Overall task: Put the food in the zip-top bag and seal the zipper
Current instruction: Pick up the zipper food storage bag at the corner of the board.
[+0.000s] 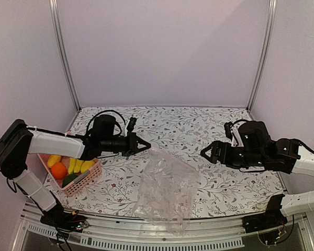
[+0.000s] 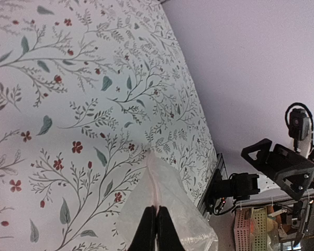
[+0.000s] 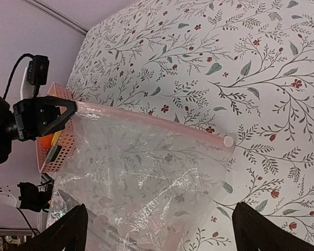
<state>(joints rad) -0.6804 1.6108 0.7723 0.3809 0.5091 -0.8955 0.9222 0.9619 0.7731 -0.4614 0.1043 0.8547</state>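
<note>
The zip-top bag (image 1: 165, 188) hangs from my left gripper over the table's front part, with its mouth toward the back. Its pinkish zipper (image 3: 152, 121) runs along the top edge and ends in a small white knob (image 3: 228, 141). My left gripper (image 1: 142, 145) is shut on the bag's left top corner, and its fingers (image 2: 146, 230) pinch the plastic (image 2: 170, 198). My right gripper (image 1: 205, 152) is open and empty, to the right of the bag; in the right wrist view it (image 3: 159, 214) looks over the bag (image 3: 146, 178). The food (image 1: 68, 168), yellow pieces, an orange and a green piece, sits in the pink basket.
The pink basket (image 1: 81, 184) stands at the table's left front and also shows in the right wrist view (image 3: 55, 154), behind the left gripper (image 3: 44, 117). Frame posts stand at the back corners. The table's front rail runs just under the bag.
</note>
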